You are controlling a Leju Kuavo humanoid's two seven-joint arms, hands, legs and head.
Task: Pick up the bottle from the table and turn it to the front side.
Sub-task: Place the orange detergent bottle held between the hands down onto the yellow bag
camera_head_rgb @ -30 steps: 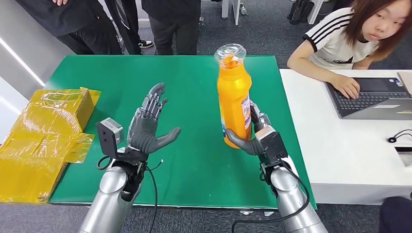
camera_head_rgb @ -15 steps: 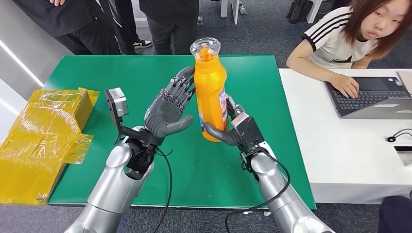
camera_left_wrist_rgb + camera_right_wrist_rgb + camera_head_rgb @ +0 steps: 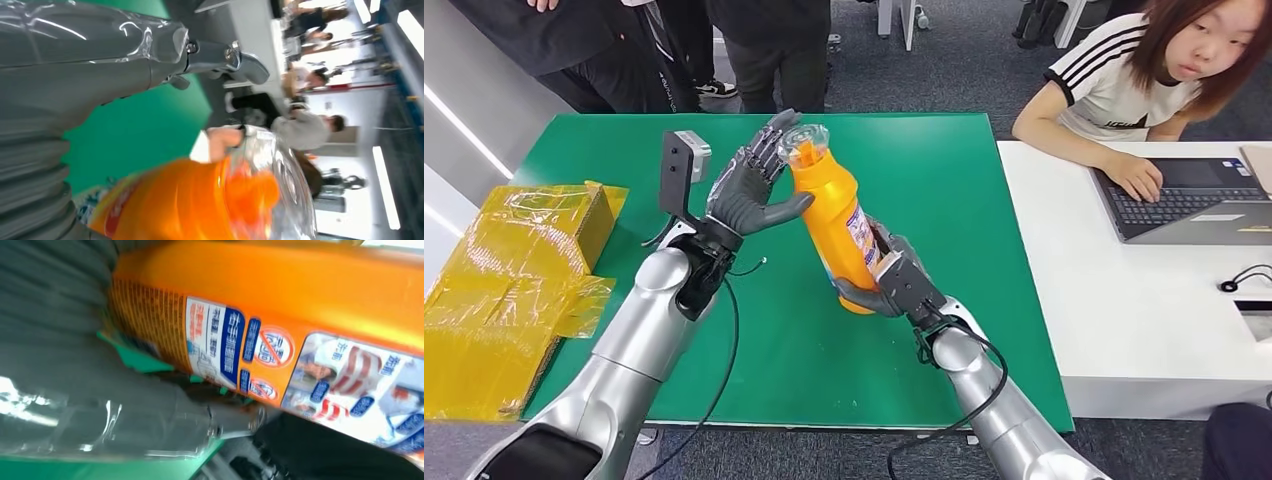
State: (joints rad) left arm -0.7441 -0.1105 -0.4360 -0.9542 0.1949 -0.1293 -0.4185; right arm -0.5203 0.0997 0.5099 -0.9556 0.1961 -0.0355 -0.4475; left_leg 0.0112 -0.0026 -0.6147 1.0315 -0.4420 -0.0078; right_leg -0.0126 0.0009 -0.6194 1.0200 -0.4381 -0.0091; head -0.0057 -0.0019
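- Bottle [image 3: 836,222], orange with a clear cap [image 3: 804,140], is held in the air over the middle of the green table [image 3: 944,160], tilted so the cap leans toward the left hand.
- Right hand [image 3: 886,283] grips the bottle's lower end, thumb across the side above the base and fingers behind the printed label [image 3: 240,352].
- Left hand [image 3: 752,185] is raised beside the cap, fingers spread, holding nothing; its thumb [image 3: 786,208] reaches toward the bottle's neck, but I cannot tell whether it touches.
- Yellow wrapped box [image 3: 519,270] sits on the table's left end.
- Person [image 3: 1169,80] sits at the white desk [image 3: 1124,290] past the right edge, one hand on a laptop [image 3: 1189,200].
- More people [image 3: 624,50] stand beyond the far edge.
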